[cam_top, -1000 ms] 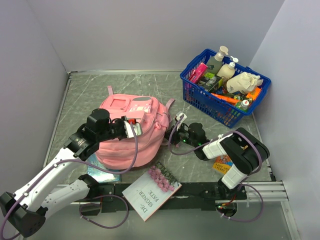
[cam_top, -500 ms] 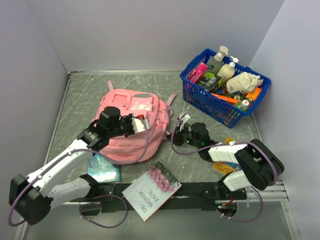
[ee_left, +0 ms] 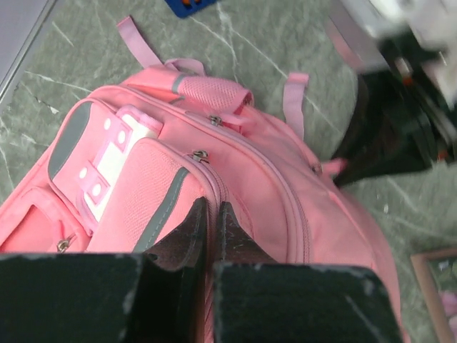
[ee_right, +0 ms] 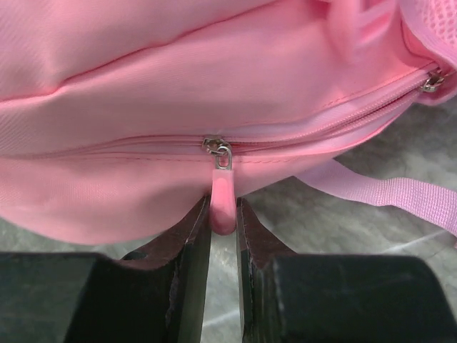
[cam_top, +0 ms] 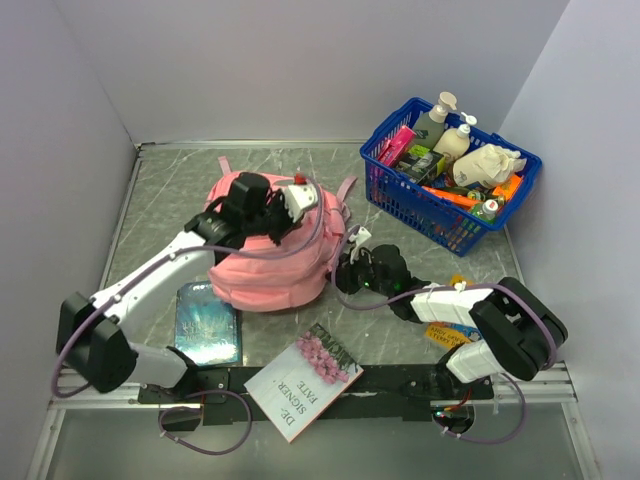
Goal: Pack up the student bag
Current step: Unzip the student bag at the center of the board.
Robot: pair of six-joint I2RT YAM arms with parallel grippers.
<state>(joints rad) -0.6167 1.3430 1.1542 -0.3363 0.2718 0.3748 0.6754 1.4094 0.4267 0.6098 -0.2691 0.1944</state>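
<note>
Nearest you, at the front edge of the table (cam_top: 150, 200), a white book (cam_top: 300, 388) lies askew. Just left of it is a teal notebook (cam_top: 208, 322), its far end right up against the bag (cam_top: 268, 280).

The bag lies mid-table, pockets up, between your two arms. Your right gripper (ee_right: 223, 214) sits low at the bag's right side, and its jaws are clamped on the pink zip pull (ee_right: 222, 187). The pull hangs from a slider on the side zip, which looks closed along the stretch you can see. A pink strap (ee_right: 385, 193) trails on the table just beyond.

Your left gripper (ee_left: 211, 209) reaches over the bag from the left and rests on top of it. Its fingers are pressed together with barely a slit between them, tips down on the fabric beside the grey-striped front pocket. It may be pinching a fold there, though the wrist view is too tight to say.

Under your right arm lies an orange card (cam_top: 447, 332).

Farthest off, at the back right and close to the bag, stands the blue basket (cam_top: 400, 205), heaped with bottles and packets.
</note>
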